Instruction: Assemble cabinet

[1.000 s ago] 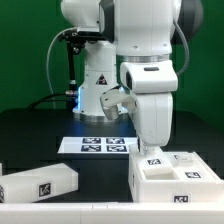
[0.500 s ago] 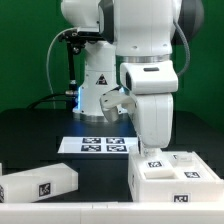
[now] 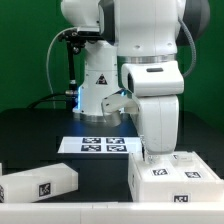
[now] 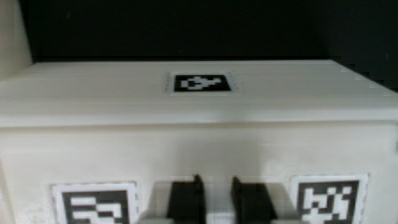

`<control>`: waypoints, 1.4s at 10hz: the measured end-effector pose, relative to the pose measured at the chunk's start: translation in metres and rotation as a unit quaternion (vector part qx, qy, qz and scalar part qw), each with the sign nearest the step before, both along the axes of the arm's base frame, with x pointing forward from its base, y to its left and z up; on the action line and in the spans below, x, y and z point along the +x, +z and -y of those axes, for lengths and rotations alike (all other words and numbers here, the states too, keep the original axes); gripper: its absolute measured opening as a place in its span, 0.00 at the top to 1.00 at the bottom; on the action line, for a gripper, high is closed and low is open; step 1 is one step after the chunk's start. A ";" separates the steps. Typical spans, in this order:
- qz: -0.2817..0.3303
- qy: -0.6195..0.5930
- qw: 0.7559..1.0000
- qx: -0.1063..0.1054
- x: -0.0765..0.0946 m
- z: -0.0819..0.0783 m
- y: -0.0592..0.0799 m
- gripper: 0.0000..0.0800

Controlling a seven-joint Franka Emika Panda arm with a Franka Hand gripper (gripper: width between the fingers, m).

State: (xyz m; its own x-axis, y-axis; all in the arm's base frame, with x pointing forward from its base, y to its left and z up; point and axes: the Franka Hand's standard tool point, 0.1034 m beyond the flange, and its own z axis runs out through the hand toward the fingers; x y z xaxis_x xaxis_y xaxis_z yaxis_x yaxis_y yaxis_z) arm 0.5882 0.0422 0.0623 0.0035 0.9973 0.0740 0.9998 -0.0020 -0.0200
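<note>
The white cabinet body (image 3: 178,180) stands at the exterior view's lower right, with square tags on its top. My gripper (image 3: 152,152) reaches straight down onto its far-left top corner. In the wrist view the white cabinet (image 4: 196,120) fills the picture, with one tag on its upper face and two tags on either side of my gripper (image 4: 214,200). The two dark fingers (image 4: 182,203) stand close together with a thin strip of white plastic between them, pinching a part of the cabinet. A second long white cabinet piece (image 3: 40,183) lies at the exterior view's lower left.
The marker board (image 3: 100,146) lies flat on the black table behind the cabinet body. The robot's base (image 3: 95,80) and cables stand at the back. A white strip (image 3: 60,208) runs along the table's front edge.
The hand has stayed at the same height and shifted to the exterior view's right, now covering the cabinet's far-left top corner. The tagged top part under it sits nearer the exterior camera than before.
</note>
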 end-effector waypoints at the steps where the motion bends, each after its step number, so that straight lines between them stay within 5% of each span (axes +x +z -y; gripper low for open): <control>1: 0.000 0.000 1.000 0.000 0.002 0.000 0.000 0.92; 6: -0.004 -0.001 1.000 0.000 0.003 0.001 -0.001 0.85; 8: 0.011 -0.017 1.000 -0.004 0.007 -0.001 0.011 0.43; 9: 0.015 -0.030 0.999 -0.007 0.005 0.000 0.022 0.43; 10: 0.018 -0.045 0.999 -0.010 -0.001 0.000 0.030 0.17; 11: 0.038 -0.065 0.997 -0.009 -0.008 0.000 0.036 0.05; 14: 0.035 -0.072 0.997 -0.010 -0.014 0.001 0.034 0.00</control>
